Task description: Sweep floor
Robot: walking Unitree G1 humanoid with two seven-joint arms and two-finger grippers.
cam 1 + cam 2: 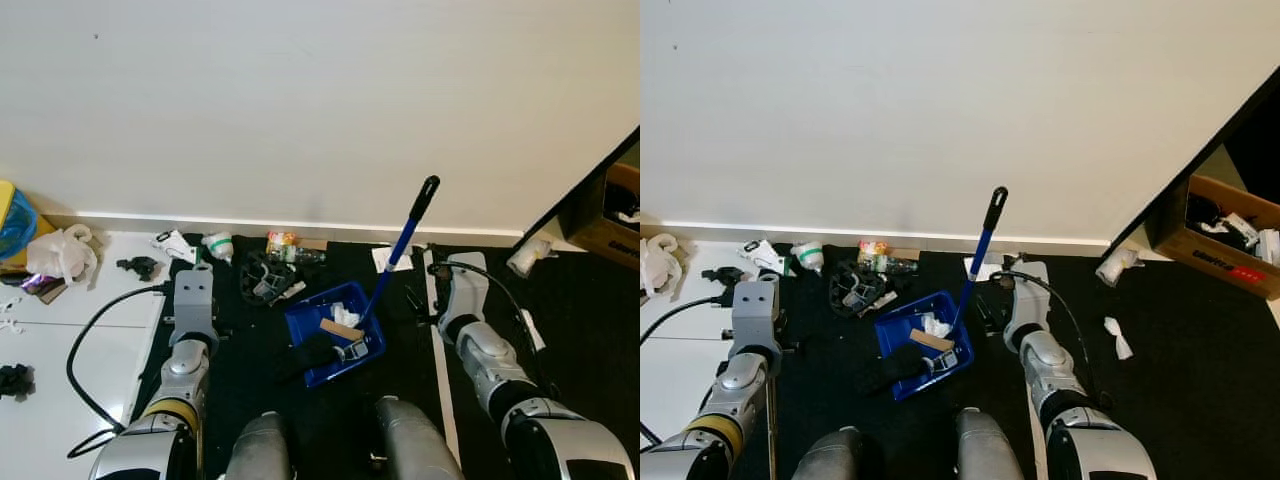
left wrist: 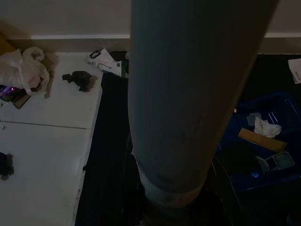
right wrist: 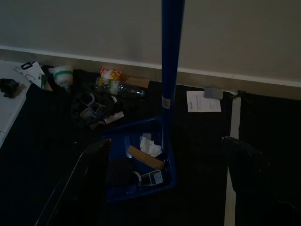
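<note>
Dustpan [image 1: 335, 345], blue, sits on black floor [image 1: 1180, 330] w/ trash in it, handle [image 1: 400, 245] sticking up. Right tool [image 3: 169, 188] spread wide, just to the right of it. Left tool: can't tell.

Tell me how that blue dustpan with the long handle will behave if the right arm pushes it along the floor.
The blue dustpan looks like rigid plastic, so it would probably slide rather than flex. Its upright handle stands high above the pan, so a push up there may tip it. The crumpled paper and other loose scraps inside look light and could spill out.

Head-down views, perhaps shared dustpan [image 1: 335, 345]
</note>
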